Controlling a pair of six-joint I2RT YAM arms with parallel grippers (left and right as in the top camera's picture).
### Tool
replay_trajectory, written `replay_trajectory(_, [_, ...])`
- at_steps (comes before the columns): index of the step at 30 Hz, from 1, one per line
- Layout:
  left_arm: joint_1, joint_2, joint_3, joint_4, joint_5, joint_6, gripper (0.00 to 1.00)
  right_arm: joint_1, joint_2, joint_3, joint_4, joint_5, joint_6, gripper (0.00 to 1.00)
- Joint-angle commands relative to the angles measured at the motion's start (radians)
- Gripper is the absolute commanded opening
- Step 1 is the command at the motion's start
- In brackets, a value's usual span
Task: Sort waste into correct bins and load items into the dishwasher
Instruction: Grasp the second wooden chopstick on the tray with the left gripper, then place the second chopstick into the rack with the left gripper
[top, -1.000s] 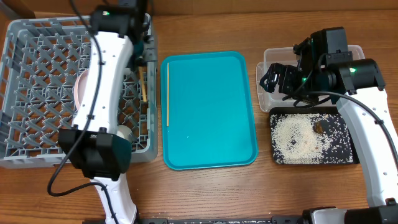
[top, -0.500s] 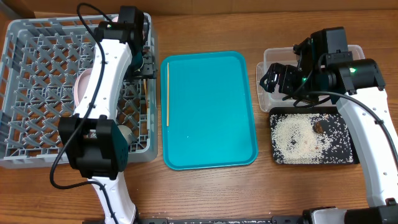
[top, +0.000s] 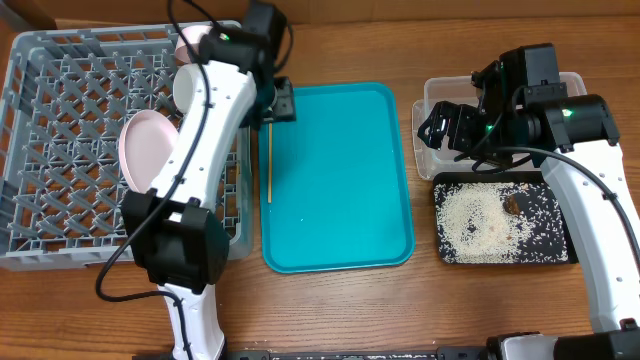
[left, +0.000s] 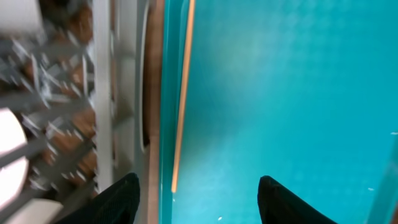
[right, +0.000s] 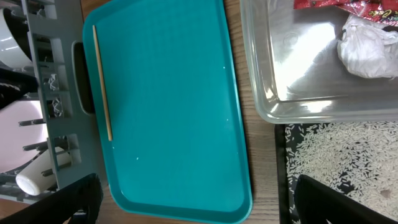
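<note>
The left gripper (left: 199, 202) is seen spread above the teal tray (top: 340, 180), with nothing held or touched. One chopstick (left: 181, 93) is laid along the tray's 9 o'clock edge, just beside the dish rack (top: 60, 100), in which the plate (top: 145, 150) is seen. The right gripper (right: 202, 202) is spread wide and empty. The wrapper (right: 348, 5) and tissue (right: 367, 46) are contained in the clear tub (right: 298, 106).

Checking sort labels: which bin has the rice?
The flat black tray, covered in whitish grains. The clear tub next to it holds the red wrapper and white tissue instead.
</note>
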Motion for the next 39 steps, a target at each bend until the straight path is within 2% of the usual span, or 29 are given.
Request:
replay_trajectory(1, [-0.019,0.001,-0.162,0.122,-0.051,-0.116,0.62,-0.002,-0.002,0.020,0.005,0.003,0.000,1.00])
replay_trajectory(6, [-0.020,0.001,-0.306,0.252,-0.037,-0.056,0.70,-0.002,-0.002,0.020,0.005,0.003,0.000,1.00])
replay_trajectory(8, [-0.020,0.001,-0.360,0.309,-0.038,0.016,0.71,-0.002,-0.002,0.020,0.005,0.003,0.000,1.00])
replay_trajectory(15, [-0.020,0.001,-0.447,0.425,-0.038,0.114,0.70,-0.002,-0.002,0.020,0.005,0.003,0.000,1.00])
replay_trajectory(19, [-0.019,0.001,-0.497,0.480,-0.038,0.113,0.66,-0.002,-0.002,0.020,0.005,0.003,0.000,1.00])
replay_trajectory(26, [-0.020,0.001,-0.539,0.541,-0.038,0.113,0.52,-0.002,-0.002,0.020,0.005,0.003,0.000,1.00])
replay_trajectory(38, [-0.019,0.002,-0.628,0.604,-0.041,0.109,0.51,-0.002,-0.002,0.020,0.005,0.003,0.000,1.00])
replay_trajectory(39, [-0.019,0.002,-0.633,0.608,-0.041,0.108,0.45,-0.002,-0.002,0.020,0.005,0.003,0.000,1.00])
